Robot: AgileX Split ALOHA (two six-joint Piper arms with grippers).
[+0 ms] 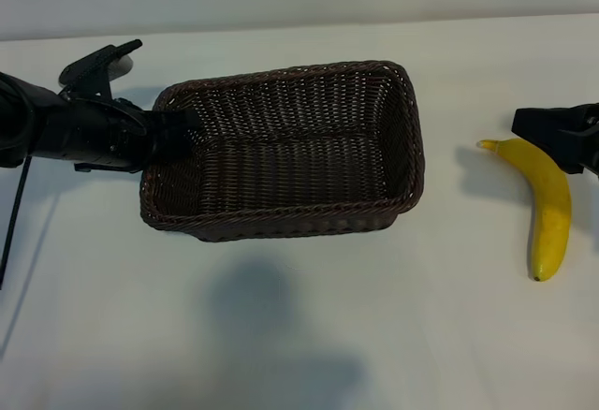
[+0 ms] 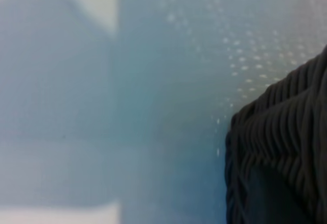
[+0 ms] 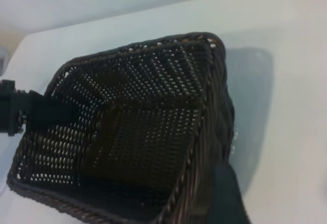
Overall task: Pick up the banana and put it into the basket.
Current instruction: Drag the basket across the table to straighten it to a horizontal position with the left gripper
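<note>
The curved, smooth, bright yellow banana is lying on the white table, well to the right of the rectangular dark brown woven wicker basket and apart from it. The right gripper is hovering at the banana's stem end with its fingers spread, holding nothing. At the basket's left end, the left gripper is pinching the short wall, one finger reaching inside the rim. The basket is sitting empty near the table's middle.
</note>
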